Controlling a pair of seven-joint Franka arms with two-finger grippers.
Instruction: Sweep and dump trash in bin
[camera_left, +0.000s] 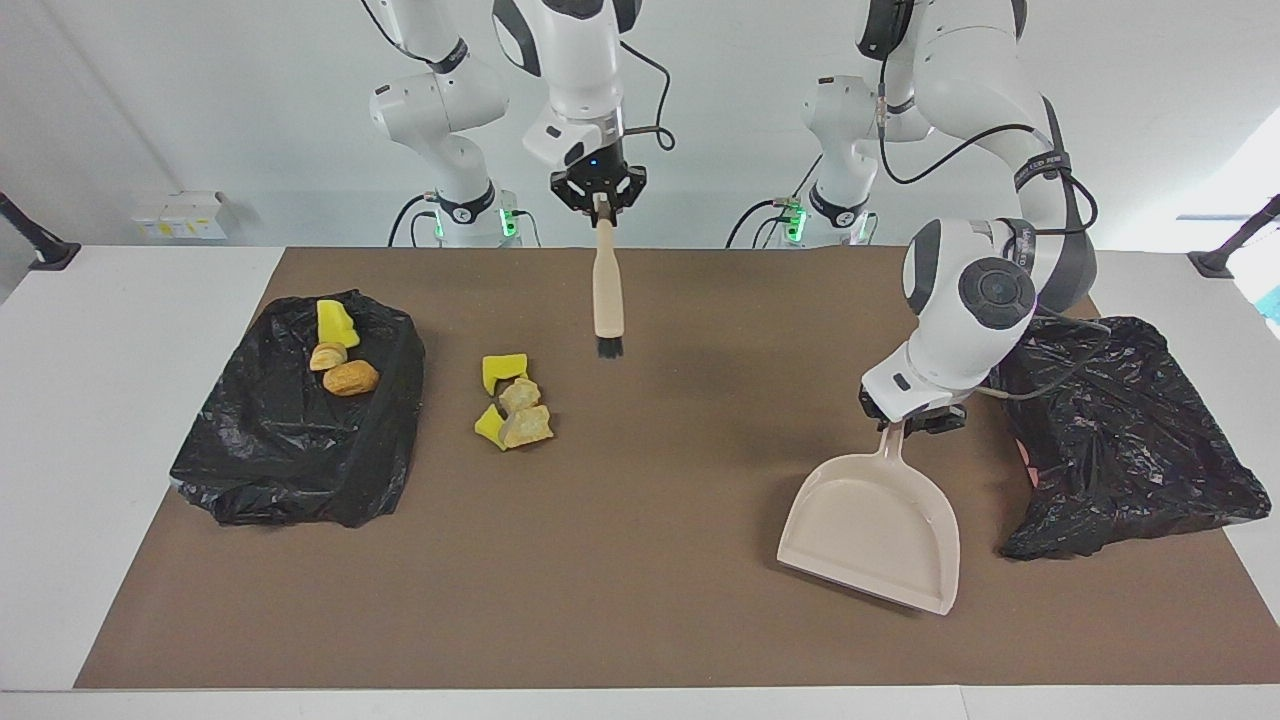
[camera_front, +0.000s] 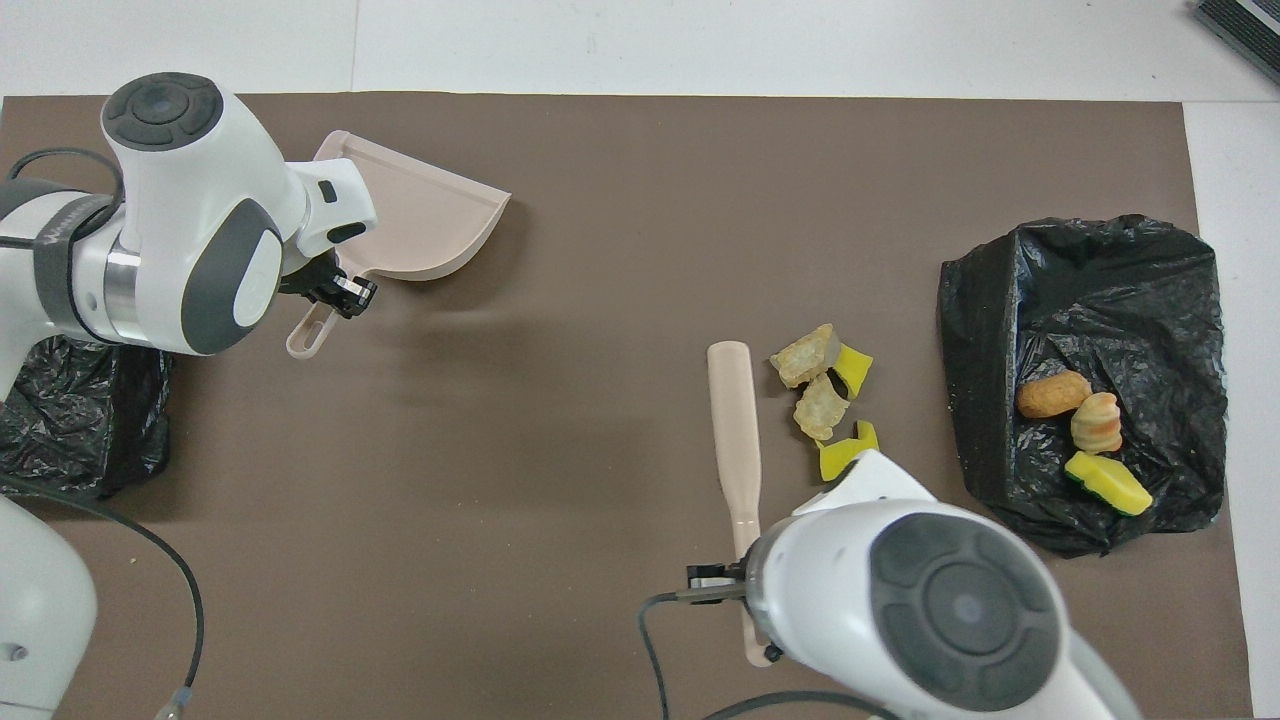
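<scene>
A loose pile of trash (camera_left: 512, 402) (camera_front: 822, 392), yellow sponge bits and tan bread-like chunks, lies on the brown mat beside a black-bagged bin (camera_left: 290, 450) (camera_front: 1100, 270) at the right arm's end. More trash (camera_left: 338, 365) (camera_front: 1085, 425) sits in that bin. My right gripper (camera_left: 601, 200) (camera_front: 738, 572) is shut on the handle of a beige brush (camera_left: 607, 295) (camera_front: 733, 430), which hangs bristles-down above the mat beside the pile. My left gripper (camera_left: 908, 422) (camera_front: 330, 292) is shut on the handle of a beige dustpan (camera_left: 870, 530) (camera_front: 420, 220), held tilted low over the mat.
A second black-bagged bin (camera_left: 1130, 450) (camera_front: 80, 420) stands at the left arm's end, right beside the dustpan and the left arm's wrist. The brown mat (camera_left: 640, 560) covers most of the white table.
</scene>
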